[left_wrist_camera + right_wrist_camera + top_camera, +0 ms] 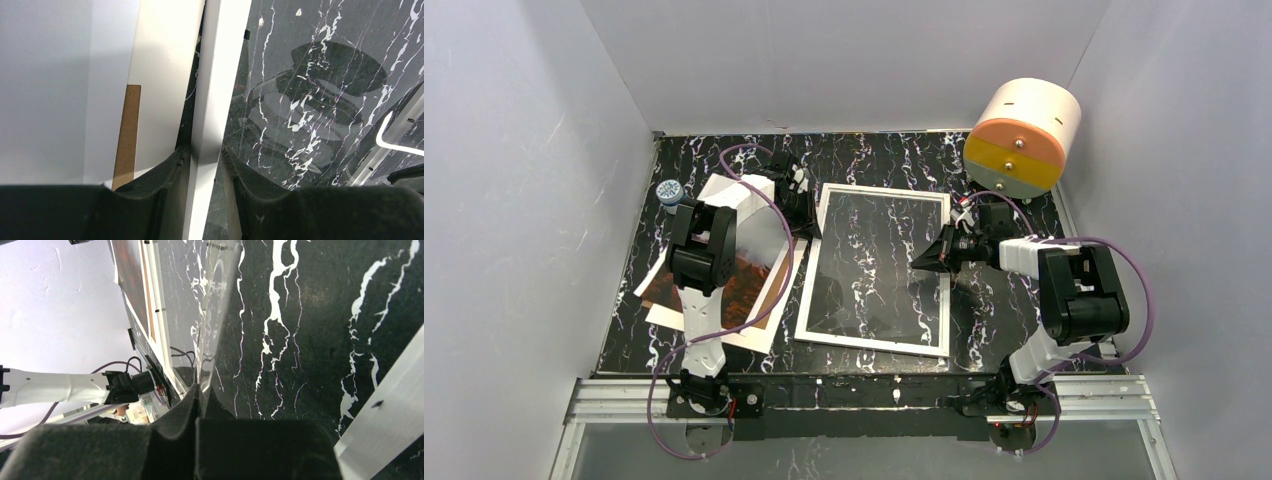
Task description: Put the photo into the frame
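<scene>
The frame, with a narrow white rim, lies flat mid-table. My left gripper is at its left side, nearer the far corner. In the left wrist view my left gripper has its fingers on either side of the white rim, touching it. My right gripper is at the frame's right side. In the right wrist view my right gripper is shut on the edge of the clear pane, which is tilted up off the frame. The photo, red-orange, lies left of the frame, partly hidden under my left arm.
A white-and-orange drum stands at the back right. A brown backing board and a white sheet lie under the photo. White walls enclose the black marbled table on three sides.
</scene>
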### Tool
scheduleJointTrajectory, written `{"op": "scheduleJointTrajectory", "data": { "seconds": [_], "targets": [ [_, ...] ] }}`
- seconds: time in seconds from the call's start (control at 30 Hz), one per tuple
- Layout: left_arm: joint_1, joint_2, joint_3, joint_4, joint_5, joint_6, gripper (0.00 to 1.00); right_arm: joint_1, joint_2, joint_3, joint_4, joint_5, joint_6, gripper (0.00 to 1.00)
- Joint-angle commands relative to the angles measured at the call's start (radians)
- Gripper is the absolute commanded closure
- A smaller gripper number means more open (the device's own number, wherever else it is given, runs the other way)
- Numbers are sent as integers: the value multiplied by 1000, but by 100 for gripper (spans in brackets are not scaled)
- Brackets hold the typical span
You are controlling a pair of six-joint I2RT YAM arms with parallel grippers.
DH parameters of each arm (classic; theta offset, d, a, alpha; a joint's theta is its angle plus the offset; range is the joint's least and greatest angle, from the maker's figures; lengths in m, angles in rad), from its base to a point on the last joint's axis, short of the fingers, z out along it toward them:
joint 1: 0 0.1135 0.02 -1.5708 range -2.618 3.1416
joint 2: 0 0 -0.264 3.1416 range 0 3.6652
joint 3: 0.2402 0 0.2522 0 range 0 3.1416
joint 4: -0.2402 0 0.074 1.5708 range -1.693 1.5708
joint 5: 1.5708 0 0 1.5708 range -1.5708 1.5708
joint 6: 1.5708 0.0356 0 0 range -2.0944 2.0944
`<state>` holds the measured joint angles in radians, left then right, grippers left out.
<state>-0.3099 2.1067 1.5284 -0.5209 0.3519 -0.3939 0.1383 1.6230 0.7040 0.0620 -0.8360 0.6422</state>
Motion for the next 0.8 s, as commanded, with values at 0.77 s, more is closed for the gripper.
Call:
{"op": "scheduleJointTrajectory", "data": {
  "seconds": [0.77],
  "targets": [
    [-3, 20, -24, -32, -23, 17, 78, 22, 79, 31, 65, -64, -47, 99]
  ]
}}
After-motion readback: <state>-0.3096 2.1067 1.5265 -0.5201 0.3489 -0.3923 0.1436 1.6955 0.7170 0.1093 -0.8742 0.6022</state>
